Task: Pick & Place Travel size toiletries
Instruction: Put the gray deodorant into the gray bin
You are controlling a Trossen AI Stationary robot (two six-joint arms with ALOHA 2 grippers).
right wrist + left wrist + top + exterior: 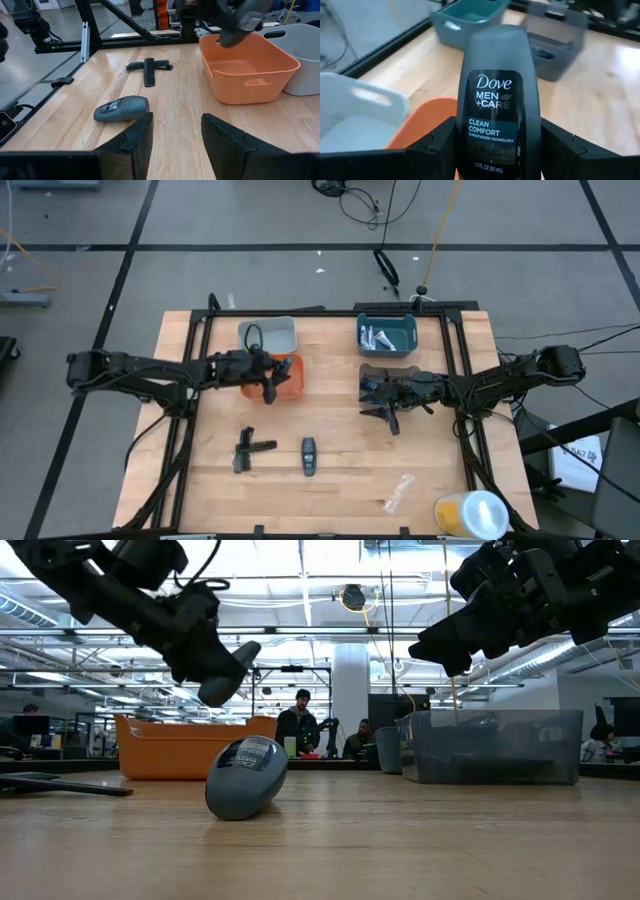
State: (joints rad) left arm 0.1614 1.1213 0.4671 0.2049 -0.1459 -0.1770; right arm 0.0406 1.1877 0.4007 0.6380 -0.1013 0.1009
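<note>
My left gripper (268,385) is shut on a dark grey oval Dove bottle (500,100) above the orange bin (290,378). It also shows in the low view (228,675). My right gripper (385,402) is open and empty, hovering by the dark grey bin (372,375). A second dark grey oval bottle (309,457) lies on its side on the table, ahead of my right gripper's fingers in the right wrist view (122,108). Two thin black sticks (250,448) lie crossed to its left. White tubes lie in the teal bin (387,335). My left gripper pinches the Dove bottle between its two fingers (440,145), one on each narrow side (461,140), at the end below the label. The bottle sticks out forward past the fingertips, label toward the wrist camera. It slants downward, lifted clear above the orange bin (427,122).
An empty white bin (268,335) stands behind the orange bin. A clear crinkled wrapper (398,492) and a big yellow-and-white cylinder (470,513) lie near the front right. Bare wood lies between the bins and the front edge. People stand in the room beyond (302,725).
</note>
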